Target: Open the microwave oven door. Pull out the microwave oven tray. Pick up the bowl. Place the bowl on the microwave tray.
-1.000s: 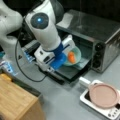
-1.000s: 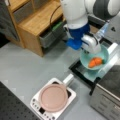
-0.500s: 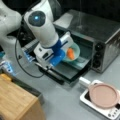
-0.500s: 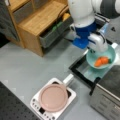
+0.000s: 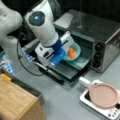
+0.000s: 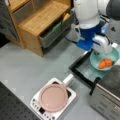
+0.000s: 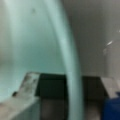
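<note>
The microwave oven door (image 5: 60,75) lies folded down and open in both front views, its dark frame (image 6: 79,75) flat in front of the silver oven. The pale microwave oven tray (image 5: 83,62) is pulled out over it (image 6: 87,72). The light teal bowl (image 5: 77,51) with an orange item inside sits low over the tray (image 6: 106,56); I cannot tell if it touches. My gripper (image 5: 68,51) is shut on the bowl's near rim (image 6: 101,50). In the wrist view the bowl's rim (image 7: 66,45) runs between my fingers (image 7: 26,83).
The silver oven (image 5: 105,35) with its knobs stands at a front view's right. A pink disc on a white appliance (image 5: 103,96) lies in front of it (image 6: 53,97). A wooden drawer cabinet (image 6: 37,22) stands to the side, and cables trail by the arm (image 5: 25,62).
My gripper has carried the bowl a little further toward the oven, so it now hangs over the pulled-out tray. The door and tray have not moved.
</note>
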Controlling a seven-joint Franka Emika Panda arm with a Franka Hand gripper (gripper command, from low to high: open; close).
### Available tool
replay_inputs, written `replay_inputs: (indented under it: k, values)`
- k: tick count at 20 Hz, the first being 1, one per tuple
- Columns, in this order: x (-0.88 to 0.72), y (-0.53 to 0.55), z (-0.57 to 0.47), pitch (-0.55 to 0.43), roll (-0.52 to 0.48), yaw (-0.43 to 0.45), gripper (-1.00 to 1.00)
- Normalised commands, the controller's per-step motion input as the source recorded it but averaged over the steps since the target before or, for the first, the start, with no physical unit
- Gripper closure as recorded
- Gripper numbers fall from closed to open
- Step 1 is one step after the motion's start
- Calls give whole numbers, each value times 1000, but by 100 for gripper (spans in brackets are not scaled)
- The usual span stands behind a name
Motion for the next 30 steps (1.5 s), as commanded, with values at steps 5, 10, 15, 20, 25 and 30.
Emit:
replay_inputs:
  k: [5, 10, 15, 20, 25, 30]
  values:
    - [-274, 290, -211, -288, 69, -148, 100]
    - [-259, 245, -224, -269, 56, -144, 100]
    - [-236, 165, -288, -244, 49, -143, -100]
    - [-218, 117, -269, -219, 61, -123, -100]
    - [-253, 106, -173, -188, 77, -99, -100]
    - [-306, 19, 54, -73, 57, -55, -100]
